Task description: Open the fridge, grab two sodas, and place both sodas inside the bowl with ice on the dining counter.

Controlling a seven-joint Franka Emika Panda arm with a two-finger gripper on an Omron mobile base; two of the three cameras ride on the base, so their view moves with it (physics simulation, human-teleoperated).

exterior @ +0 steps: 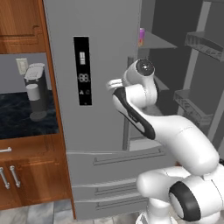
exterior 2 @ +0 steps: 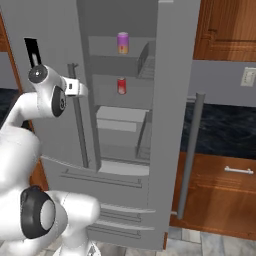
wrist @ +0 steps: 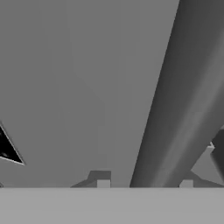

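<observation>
**Tool open around the left door's handle, right door open**

The fridge (exterior 2: 170, 100) stands with its right door swung wide, the shelves inside in the right base view. The purple-magenta soda (exterior 2: 123, 42) sits on the top shelf and the red soda (exterior 2: 121, 86) on the shelf below it — both upright, well apart from the arm. From the left base view only a sliver of the purple can (exterior: 141, 36) shows past the edge of the closed left door; the red one is hidden there.

The tool (wrist: 144, 183) is open around the left door's handle (wrist: 175, 100), which runs between the two finger tips in the hand view. In the right base view the hand meets that same bar (exterior 2: 77, 115) near its upper end, though the fingers themselves are too small to make out. In the left base view the arm's own wrist covers the grip.

A coffee machine (exterior: 36, 89) stands on the dark table (exterior: 17, 116) left of the fridge.
</observation>
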